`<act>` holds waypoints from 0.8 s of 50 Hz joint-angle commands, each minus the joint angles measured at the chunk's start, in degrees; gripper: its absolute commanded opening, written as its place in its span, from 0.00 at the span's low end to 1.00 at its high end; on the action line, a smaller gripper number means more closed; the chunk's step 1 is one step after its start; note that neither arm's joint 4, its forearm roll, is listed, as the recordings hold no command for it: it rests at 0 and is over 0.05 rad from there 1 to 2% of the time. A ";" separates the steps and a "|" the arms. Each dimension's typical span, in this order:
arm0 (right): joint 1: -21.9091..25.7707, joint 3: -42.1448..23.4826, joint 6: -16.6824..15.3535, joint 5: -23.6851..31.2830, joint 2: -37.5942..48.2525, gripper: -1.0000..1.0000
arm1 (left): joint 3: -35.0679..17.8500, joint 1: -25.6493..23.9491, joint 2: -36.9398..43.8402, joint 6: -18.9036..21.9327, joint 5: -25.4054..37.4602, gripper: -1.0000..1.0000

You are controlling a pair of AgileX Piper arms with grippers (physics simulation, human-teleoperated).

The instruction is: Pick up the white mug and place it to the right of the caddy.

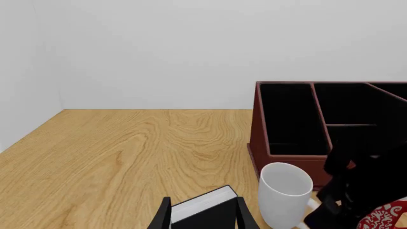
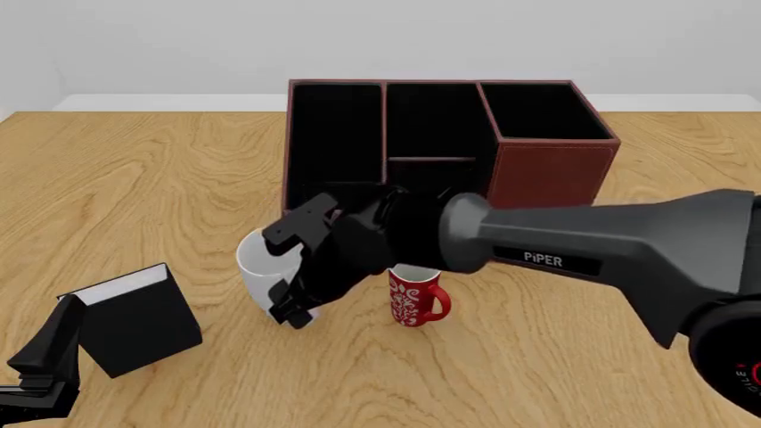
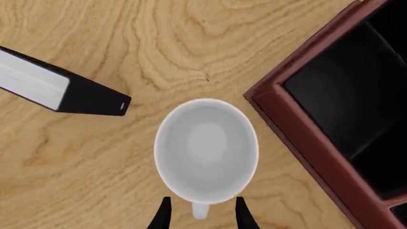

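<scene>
While the left gripper (image 2: pixel 42 357) sat idle at the near left edge of the surface (image 2: pixel 143 178), its fingers were spread with nothing between them, pointing toward the black book (image 2: pixel 134 319) just ahead of it. The book stood on the wood with its white pages facing up and to the left.

Farther in, the right gripper (image 2: pixel 295 285) had reached across from the right and hung over the white mug (image 2: pixel 256 267). Right wrist view: fingers (image 3: pixel 164 214) spread, one to each side of the mug's handle (image 3: pixel 200 210), not yet pinching it. Contact could not be confirmed; the mug's rim appeared level and its base seemed to be on the surface.

The white mug stood upright in front of the caddy's (image 2: pixel 553 169) left compartment, close to its front wall but apart from it. The red mug (image 2: pixel 414 296) stood just to the right of it, partly hidden under the right arm.

Beyond both mugs, the caddy sat at the middle back, three black compartments open. Bare wood showed to its right.

Progress, as judged: approach done, fingers lined up on the handle. Left to do: closing, lifting, carrying past the red mug and the caddy's front, setting down on the right side.
</scene>
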 commanded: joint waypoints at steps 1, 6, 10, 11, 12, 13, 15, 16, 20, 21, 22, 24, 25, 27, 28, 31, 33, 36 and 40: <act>0.38 -0.19 0.56 -0.18 1.24 1.00 | 0.00 0.00 0.00 0.00 0.00 1.00; 0.02 0.09 0.59 -0.36 1.20 1.00 | 0.00 0.00 0.00 0.00 0.00 1.00; -0.14 0.34 0.22 -0.64 1.17 1.00 | 0.00 0.00 0.00 0.00 0.00 1.00; -0.34 0.49 -0.20 -0.66 1.19 0.00 | 0.00 0.00 0.00 0.00 0.00 1.00; -0.24 0.45 -0.13 -0.65 1.10 0.00 | 0.00 0.00 0.00 0.00 0.00 1.00; -0.19 0.40 -0.10 -0.67 0.76 0.00 | 0.00 0.00 0.00 0.00 0.00 1.00; -0.15 0.30 0.11 -0.55 0.52 0.00 | 0.00 0.00 0.00 0.00 0.00 1.00; -0.14 0.33 0.06 -0.54 0.53 0.00 | 0.00 0.00 0.00 0.00 0.00 1.00; 0.20 0.31 -0.15 -0.51 1.09 0.00 | 0.00 0.00 0.00 0.00 0.00 1.00; 0.03 0.41 -0.20 -0.62 0.99 0.00 | 0.00 0.00 0.00 0.00 0.00 1.00; 0.12 0.35 -0.19 -0.58 1.04 0.00 | 0.00 0.00 0.00 0.00 0.00 1.00; 0.08 0.36 -0.30 -0.56 0.95 0.00 | 0.00 0.00 0.00 0.00 0.00 1.00; 0.05 0.37 -0.37 -0.55 0.88 0.00 | 0.00 0.00 0.00 0.00 0.00 1.00; 0.00 0.40 -0.56 -0.51 0.91 0.00 | 0.00 0.00 0.00 0.00 0.00 1.00; 0.01 0.41 -0.63 -0.50 0.93 0.00 | 0.00 0.00 0.00 0.00 0.00 1.00; -0.18 0.66 -1.37 -0.54 0.80 0.00 | 0.00 0.00 0.00 0.00 0.00 1.00; -0.19 0.81 -1.53 -0.50 0.39 0.00 | 0.00 0.00 0.00 0.00 0.00 1.00; -0.38 1.19 -2.00 -0.63 -0.65 0.00 | 0.00 0.00 0.00 0.00 0.00 1.00; -0.40 1.71 -2.18 -0.96 -2.37 0.00 | 0.00 0.00 0.00 0.00 0.00 1.00</act>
